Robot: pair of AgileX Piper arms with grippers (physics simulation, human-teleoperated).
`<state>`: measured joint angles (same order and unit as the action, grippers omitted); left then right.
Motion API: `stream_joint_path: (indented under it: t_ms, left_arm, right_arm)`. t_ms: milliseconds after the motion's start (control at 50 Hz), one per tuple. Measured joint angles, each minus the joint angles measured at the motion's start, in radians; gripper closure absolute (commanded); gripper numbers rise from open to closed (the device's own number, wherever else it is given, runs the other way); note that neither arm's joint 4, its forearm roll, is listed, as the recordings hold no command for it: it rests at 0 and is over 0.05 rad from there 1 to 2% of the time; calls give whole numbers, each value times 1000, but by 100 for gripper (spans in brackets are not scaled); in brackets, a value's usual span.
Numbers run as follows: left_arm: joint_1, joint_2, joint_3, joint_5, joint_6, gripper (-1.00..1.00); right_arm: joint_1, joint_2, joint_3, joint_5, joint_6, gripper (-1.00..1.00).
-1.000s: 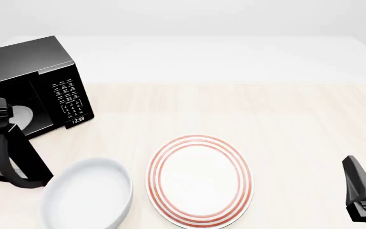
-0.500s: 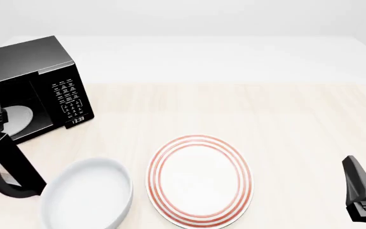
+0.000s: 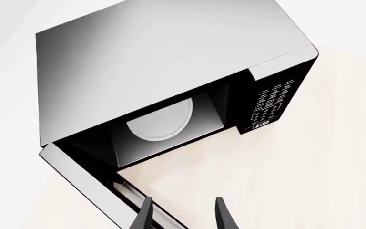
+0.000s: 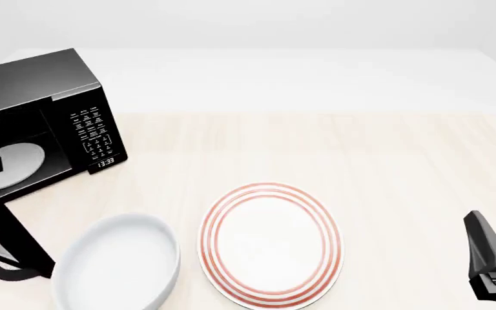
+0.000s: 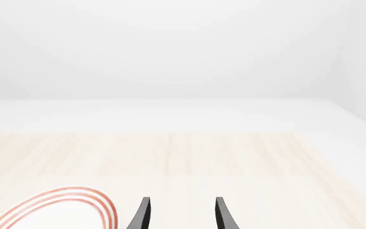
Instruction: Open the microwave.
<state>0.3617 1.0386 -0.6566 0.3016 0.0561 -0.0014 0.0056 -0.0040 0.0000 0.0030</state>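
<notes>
Clearly the microwave [image 4: 46,123], at the far left of the table [image 4: 317,148], stood with its door [image 3: 100,191] swung wide, the white turntable [image 3: 160,121] bare to view; by my judgement little remained but to draw the arm clear. The left gripper [image 3: 181,212] was spread and empty, one finger over the door's edge. The right gripper [image 5: 181,212], also spread, idled near right. The pale wooden surface held a red-ringed plate [image 4: 270,242] and a white bowl [image 4: 119,261]; the room was plain white.

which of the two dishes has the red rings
The plate, flat, ringed in red at its rim, right of the plain white bowl, which is deeper and unmarked.
</notes>
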Motion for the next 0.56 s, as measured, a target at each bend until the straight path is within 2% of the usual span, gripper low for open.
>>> stream_joint_path:
  t_ms: [560]
  left_arm:
    - [41,-57,25,42,-20,-100]
  right_arm:
    - [0,0,0,0,0,-100]
